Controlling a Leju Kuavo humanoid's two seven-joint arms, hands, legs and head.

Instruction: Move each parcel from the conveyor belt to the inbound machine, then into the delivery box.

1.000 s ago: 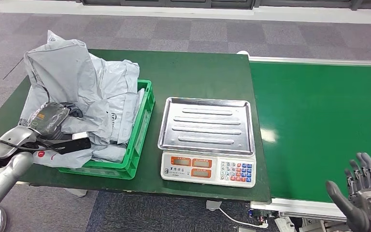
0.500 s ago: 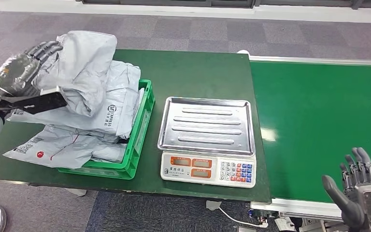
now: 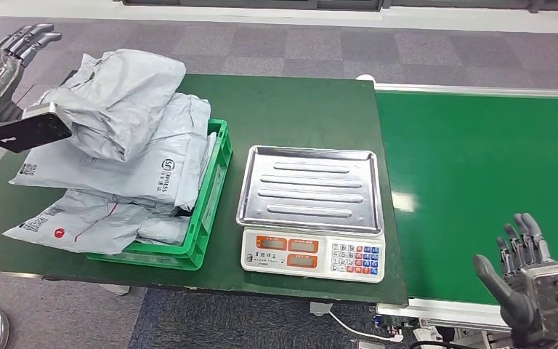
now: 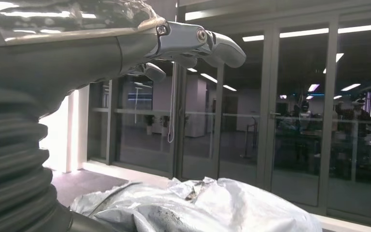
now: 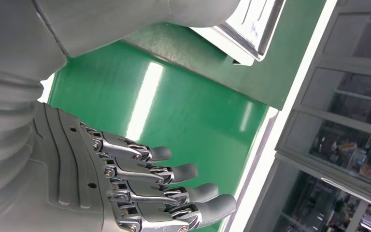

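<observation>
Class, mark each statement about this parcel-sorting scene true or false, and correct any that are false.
1. The scale's metal tray has a parcel on it. False: the tray is bare.
2. Grey parcels are piled above the rim of the green crate. True.
3. The right hand holds a parcel over the conveyor belt. False: it holds nothing, its fingers apart.
4. The left hand is raised beside the pile, holding nothing. True.
5. The scale stands on the conveyor belt. False: it stands on the dark green table, between the crate and the belt.
</observation>
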